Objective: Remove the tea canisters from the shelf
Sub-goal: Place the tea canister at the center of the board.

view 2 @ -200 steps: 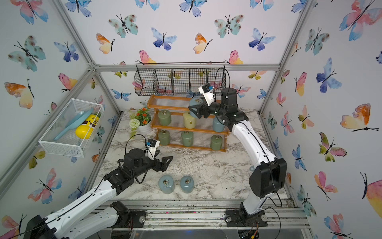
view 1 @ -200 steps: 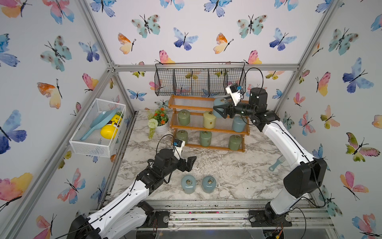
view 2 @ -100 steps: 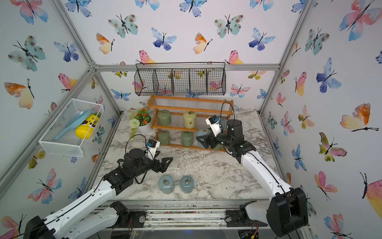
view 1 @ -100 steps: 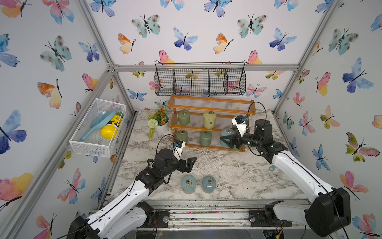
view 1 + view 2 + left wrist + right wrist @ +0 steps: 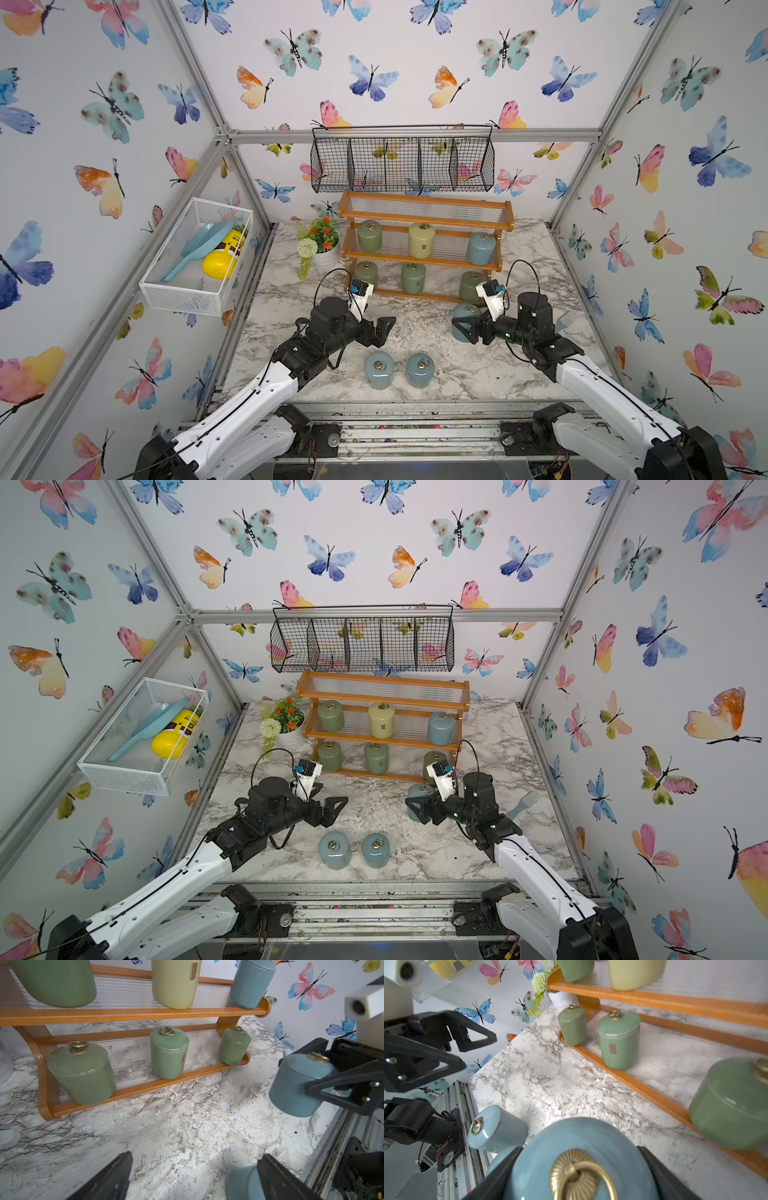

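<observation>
1. Currently the right gripper (image 5: pixel 466 329) is clamped on a pale blue canister (image 5: pixel 460 318), ring pull up. In the right wrist view the black fingers (image 5: pixel 500 1176) flank its body.
2. The held canister is off the shelf (image 5: pixel 424 262), just in front of the shelf's 3 o'clock end, at about 3 o'clock from the centre of the desk (image 5: pixel 428 332). Its base is clear of the desk.
3. The left gripper (image 5: pixel 381 330) is spread wide and holds nothing. It sits over bare marble at 9 o'clock of the held canister, well apart from it.
4. At 6 o'clock on the desk, loose blue canister A (image 5: pixel 379 370) and loose blue canister B (image 5: pixel 419 369) stand upright side by side, near each other.
5. The shelf stands at 12 o'clock. Its middle tier holds, from 9 to 3 o'clock, an upper green canister (image 5: pixel 370 237), a cream-yellow canister (image 5: pixel 421 241) and a shelf blue canister (image 5: pixel 481 249).
6. The bottom tier holds, from 9 to 3 o'clock, lower green canister A (image 5: pixel 366 272), lower green canister B (image 5: pixel 413 278) and lower green canister C (image 5: pixel 470 286). The last is partly hidden by the right wrist camera.
</observation>
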`<state>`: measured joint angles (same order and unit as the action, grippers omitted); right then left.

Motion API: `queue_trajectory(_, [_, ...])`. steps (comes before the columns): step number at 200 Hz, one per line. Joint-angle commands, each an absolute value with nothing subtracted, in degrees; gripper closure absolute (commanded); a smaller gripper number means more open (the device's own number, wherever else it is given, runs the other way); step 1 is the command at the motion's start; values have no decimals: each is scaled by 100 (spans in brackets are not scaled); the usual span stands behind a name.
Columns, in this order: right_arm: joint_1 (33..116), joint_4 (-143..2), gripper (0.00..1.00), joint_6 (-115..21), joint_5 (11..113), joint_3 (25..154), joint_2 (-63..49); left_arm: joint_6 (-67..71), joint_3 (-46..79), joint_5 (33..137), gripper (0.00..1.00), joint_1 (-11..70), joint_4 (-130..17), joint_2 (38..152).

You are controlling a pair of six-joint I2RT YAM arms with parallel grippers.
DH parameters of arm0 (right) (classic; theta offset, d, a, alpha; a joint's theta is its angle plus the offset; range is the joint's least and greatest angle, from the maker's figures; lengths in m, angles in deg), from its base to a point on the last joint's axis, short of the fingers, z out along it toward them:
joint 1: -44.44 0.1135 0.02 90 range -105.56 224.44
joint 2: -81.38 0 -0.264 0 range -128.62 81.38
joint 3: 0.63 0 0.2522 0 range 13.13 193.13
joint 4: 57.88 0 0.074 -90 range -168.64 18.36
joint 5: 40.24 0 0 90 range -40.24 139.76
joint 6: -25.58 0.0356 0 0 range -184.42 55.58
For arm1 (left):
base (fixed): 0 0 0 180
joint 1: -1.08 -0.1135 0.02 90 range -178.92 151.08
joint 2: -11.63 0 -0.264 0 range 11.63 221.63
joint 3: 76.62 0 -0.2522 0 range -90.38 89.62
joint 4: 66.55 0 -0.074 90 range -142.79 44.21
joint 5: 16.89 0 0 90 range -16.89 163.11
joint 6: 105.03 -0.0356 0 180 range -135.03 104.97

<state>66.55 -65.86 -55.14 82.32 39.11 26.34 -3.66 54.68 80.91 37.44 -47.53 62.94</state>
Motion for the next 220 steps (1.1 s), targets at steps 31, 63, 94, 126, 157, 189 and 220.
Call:
queue_trajectory(31, [7394, -5531, 22, -4936, 7552, 3170, 2909, -510, 5294, 8177, 2, 3712, -4737, 6393])
queue_trajectory(63, [7786, -5318, 23, -4715, 7144, 2800, 2865, -527, 5309, 8182, 2, 3714, -4743, 6410])
queue_trajectory(94, [8016, -5156, 23, -4547, 6823, 2522, 2882, -570, 5347, 8165, 1, 3712, -4734, 6413])
queue_trajectory(126, [8229, -5154, 23, -4461, 6468, 2334, 2891, -587, 5371, 8164, 1, 3713, -4760, 6446])
queue_trajectory(157, [8371, -5238, 23, -4421, 6083, 2315, 2979, -598, 5380, 8173, 1, 3714, -4787, 6499])
queue_trajectory(189, [8475, -5335, 22, -4379, 5870, 2390, 2836, -607, 5382, 8188, 2, 3712, -4830, 6564])
queue_trajectory(220, [8757, -5371, 21, -4362, 5620, 2508, 2600, -618, 5381, 8208, 2, 3712, -4848, 6620])
